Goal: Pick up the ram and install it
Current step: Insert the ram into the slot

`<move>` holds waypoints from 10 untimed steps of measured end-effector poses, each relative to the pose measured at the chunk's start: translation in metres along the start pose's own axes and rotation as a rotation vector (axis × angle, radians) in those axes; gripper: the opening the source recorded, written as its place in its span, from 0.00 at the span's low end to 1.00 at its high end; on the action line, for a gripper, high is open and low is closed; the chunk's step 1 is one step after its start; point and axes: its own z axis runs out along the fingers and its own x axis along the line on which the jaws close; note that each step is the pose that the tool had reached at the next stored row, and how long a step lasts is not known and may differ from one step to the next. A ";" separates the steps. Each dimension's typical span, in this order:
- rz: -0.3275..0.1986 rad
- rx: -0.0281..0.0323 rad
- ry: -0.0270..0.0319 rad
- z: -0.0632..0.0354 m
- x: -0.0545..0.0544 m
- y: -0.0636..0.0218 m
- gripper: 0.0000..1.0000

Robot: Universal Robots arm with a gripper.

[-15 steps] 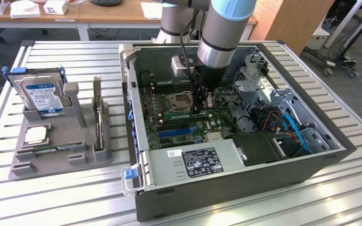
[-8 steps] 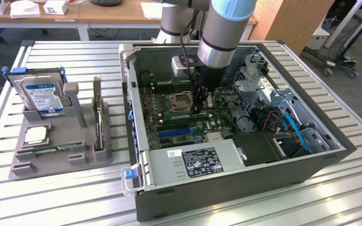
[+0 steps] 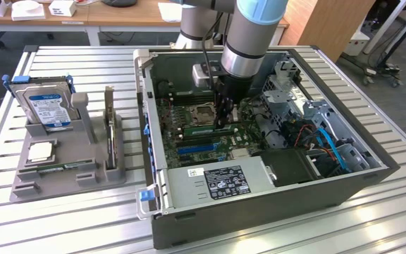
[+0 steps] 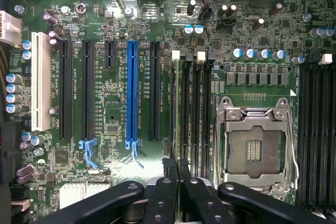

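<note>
Exterior view: the arm [image 3: 249, 37] drops in from the top edge into the open computer case [image 3: 259, 211], with the gripper [image 3: 224, 123] at frame centre. The ram [image 3: 199, 128] stands on edge just below the CPU socket [image 3: 203, 112], and the end toward the exterior view's right meets the gripper.

Wrist view: the fingers [image 4: 163, 198] are pinched narrow at the end of the memory slots [image 4: 191, 108]. Clamping or only pressing, I can't tell.
</note>
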 end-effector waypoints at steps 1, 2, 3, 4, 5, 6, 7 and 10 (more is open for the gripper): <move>0.000 0.0000 -0.0001 0.0005 0.000 0.0000 0.11; 0.000 0.0000 0.0000 0.0010 0.000 0.0000 0.11; 0.000 -0.0001 0.0001 0.0016 0.000 -0.0001 0.11; 0.000 0.0000 0.0001 0.0022 0.000 -0.0001 0.11; 0.000 -0.0001 0.0000 0.0027 0.000 -0.0001 0.11; 0.000 -0.0001 0.0003 0.0028 0.000 -0.0001 0.11; 0.000 -0.0001 0.0003 0.0028 0.000 -0.0001 0.11; 0.000 -0.0001 0.0002 0.0029 0.000 -0.0001 0.11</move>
